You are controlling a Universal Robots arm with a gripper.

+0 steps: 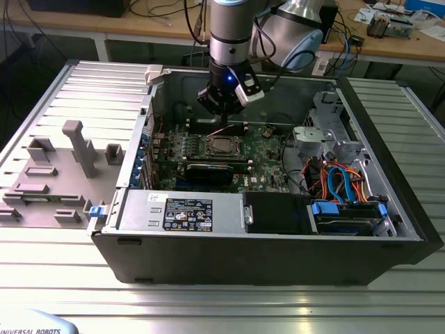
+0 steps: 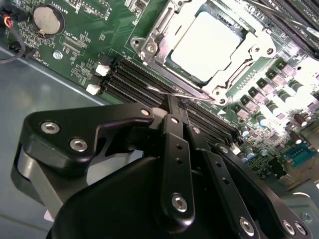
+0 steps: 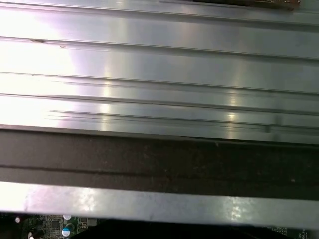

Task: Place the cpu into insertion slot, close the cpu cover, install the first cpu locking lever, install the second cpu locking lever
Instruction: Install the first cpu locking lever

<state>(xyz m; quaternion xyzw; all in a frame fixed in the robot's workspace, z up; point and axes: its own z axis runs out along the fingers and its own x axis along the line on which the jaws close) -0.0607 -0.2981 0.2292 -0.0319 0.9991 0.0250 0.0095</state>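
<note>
The computer case (image 1: pixel 264 236) lies on its side on the ribbed metal surface (image 1: pixel 208 299), with the side panel off, so the green board (image 1: pixel 264 149) inside faces up and the arm can reach it from above. The arm comes down near the back wall of the case, and its hand (image 1: pixel 224 104) hangs just over the far edge of the socket.

In the second wrist view, the chip (image 2: pixel 207 45) already sits flat in the socket (image 2: pixel 149 37), with its pale metal top facing up. The metal frame plate (image 2: pixel 239 69) lies down around the chip, so I judge that the cover is closed and the placing step is done. The chip is in the middle part of the board, between the memory slots (image 2: pixel 134 79).

The fingers (image 2: pixel 172 129) of the hand are pressed close together, and their tips (image 2: pixel 172 99) meet at a thin wire lever (image 2: pixel 172 92) which runs along the far side of the socket. They seem to pinch or push this wire, but I cannot tell if it is really gripped or only touched. Probably the hand is so low and narrow because the lever is thin and sits close to the memory slots, with little room beside it.

The first wrist view looks at the ribbed metal and the dark rim of the case (image 3: pixel 159 159).
</note>
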